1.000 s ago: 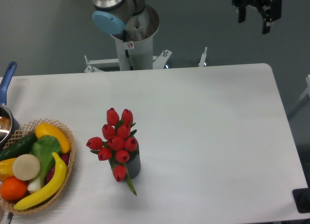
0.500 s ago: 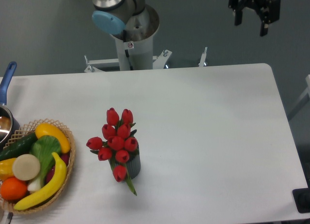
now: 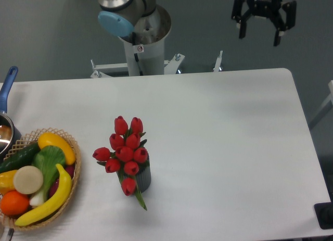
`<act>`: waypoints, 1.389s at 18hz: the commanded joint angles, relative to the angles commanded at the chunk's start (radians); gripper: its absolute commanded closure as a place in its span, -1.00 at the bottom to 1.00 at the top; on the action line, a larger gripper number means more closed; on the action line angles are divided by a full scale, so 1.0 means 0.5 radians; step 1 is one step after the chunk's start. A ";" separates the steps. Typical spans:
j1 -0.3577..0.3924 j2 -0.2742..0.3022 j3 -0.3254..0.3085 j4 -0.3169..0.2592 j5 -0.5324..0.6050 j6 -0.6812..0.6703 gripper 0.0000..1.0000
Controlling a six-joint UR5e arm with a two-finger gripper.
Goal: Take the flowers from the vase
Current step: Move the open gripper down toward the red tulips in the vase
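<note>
Flowers (image 3: pixel 126 152) sitting in vase (image 3: pixel 142 179), near-left of middle on white desk (image 3: pixel 234 147), untouched. Step looks like approach, not begun in earnest. Gripper (image 3: pixel 258 34) way up far right above desk's far edge, fingers spread, nothing in them. Next probably: swing left and nearer, drop over buds, pinch stems. Fruit basket (image 3: pixel 62 212) and pot (image 3: pixel 5 127) at left edge. Grey wall behind, arm base (image 3: pixel 141 53) at far side.

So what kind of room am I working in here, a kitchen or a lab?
Most likely a lab test bench: a bare white table, the arm's grey pedestal base bolted behind it, and props like the wicker basket of fruit and vegetables.
</note>
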State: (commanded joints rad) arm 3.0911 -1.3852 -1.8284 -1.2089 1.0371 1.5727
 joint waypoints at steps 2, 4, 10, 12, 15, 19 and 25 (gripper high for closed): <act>-0.043 -0.012 -0.028 0.052 -0.071 -0.172 -1.00; -0.080 -0.021 -0.049 0.092 -0.111 -0.319 -1.00; -0.218 -0.052 -0.168 0.285 -0.114 -0.544 -1.00; -0.273 -0.055 -0.251 0.380 -0.114 -0.581 -1.00; -0.347 -0.077 -0.310 0.470 -0.153 -0.581 -1.00; -0.408 -0.147 -0.304 0.476 -0.408 -0.578 -1.00; -0.472 -0.300 -0.307 0.644 -0.693 -0.489 -1.00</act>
State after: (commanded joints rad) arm 2.8549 -1.5354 -1.9819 -0.8868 0.6905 1.3283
